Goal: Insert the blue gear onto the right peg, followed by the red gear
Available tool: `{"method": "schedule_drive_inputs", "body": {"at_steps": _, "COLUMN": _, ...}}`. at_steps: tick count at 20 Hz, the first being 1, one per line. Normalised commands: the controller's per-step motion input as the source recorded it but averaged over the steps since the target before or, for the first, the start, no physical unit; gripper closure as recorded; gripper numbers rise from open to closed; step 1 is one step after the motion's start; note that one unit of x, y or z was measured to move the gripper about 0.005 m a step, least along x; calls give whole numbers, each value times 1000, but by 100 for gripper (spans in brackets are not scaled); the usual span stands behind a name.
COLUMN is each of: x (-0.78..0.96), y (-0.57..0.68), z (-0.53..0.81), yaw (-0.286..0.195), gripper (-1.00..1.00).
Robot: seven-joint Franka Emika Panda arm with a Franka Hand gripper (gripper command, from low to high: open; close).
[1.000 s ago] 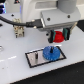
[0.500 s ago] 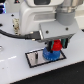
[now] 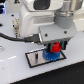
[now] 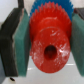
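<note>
In the exterior view my gripper is low over the grey black-bordered plate and shut on the red gear. The blue gear lies flat on the plate right under the red gear, toward the exterior view's right. The right peg is hidden under the gears. In the wrist view the red gear fills the middle between my two green pads, its centre hole showing dark, and the blue gear's toothed rim shows behind it.
The plate lies on a white table. The arm's white body and a black cable hang over the plate's far side. A thin dark pin stands on the plate's left part in the exterior view.
The gripper with the red gear has come down over the blue gear on the plate; the exterior view now shows the arm a little lower.
</note>
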Motion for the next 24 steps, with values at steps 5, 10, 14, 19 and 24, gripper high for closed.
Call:
{"method": "schedule_drive_inputs", "body": {"at_steps": 5, "x": 7, "y": -43, "z": 142, "yaw": 0, "gripper": 100}}
{"method": "schedule_drive_inputs", "body": {"at_steps": 10, "x": 11, "y": -36, "z": 109, "yaw": 0, "gripper": 100}}
{"method": "schedule_drive_inputs", "body": {"at_steps": 14, "x": 106, "y": -121, "z": 77, "yaw": 0, "gripper": 100}}
{"method": "schedule_drive_inputs", "body": {"at_steps": 19, "x": 192, "y": -127, "z": 42, "yaw": 0, "gripper": 100}}
{"method": "schedule_drive_inputs", "body": {"at_steps": 24, "x": 163, "y": -64, "z": -216, "yaw": 0, "gripper": 100}}
